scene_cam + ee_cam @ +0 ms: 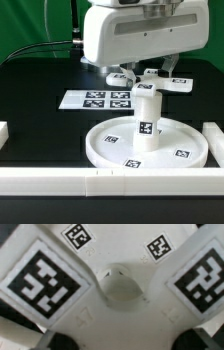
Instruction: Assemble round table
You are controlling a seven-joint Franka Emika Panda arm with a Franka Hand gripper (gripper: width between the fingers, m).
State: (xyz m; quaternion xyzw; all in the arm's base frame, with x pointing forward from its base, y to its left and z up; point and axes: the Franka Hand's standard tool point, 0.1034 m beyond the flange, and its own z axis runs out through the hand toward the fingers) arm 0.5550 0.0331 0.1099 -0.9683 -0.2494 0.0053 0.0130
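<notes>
Nearest, along the desk's [40,125] front edge: a long white rail [90,181]. It meets a second rail [214,142] that runs back along the edge on the exterior view's right. A short white block [3,132] sits at the edge on the exterior view's left.

Just behind the front rail, toward the front corner on the exterior view's right: the round disc [110,142]. It lies flat, rim up, with tags visible on its floor. The thick cylinder [146,120] stands upright in the disc's centre, one tag facing the camera.

The cross piece [174,84] is directly over the cylinder top, roughly level, arms spread to both sides. Can't tell whether it sits on the cylinder or is a hair above it.

The gripper [142,76] is right down on the cross piece, with the white arm housing above it. In the wrist view the cross piece [120,291] fills much of the frame: cylinder beyond it in the middle, big tags on two arms, smaller tags on the disc's floor. That view is blurred at the corners where the fingers would be. The jaws are about half open and most likely have hold of the cross piece.

Further back, mid-desk: the marker board [98,99], flat, well apart from the disc.
</notes>
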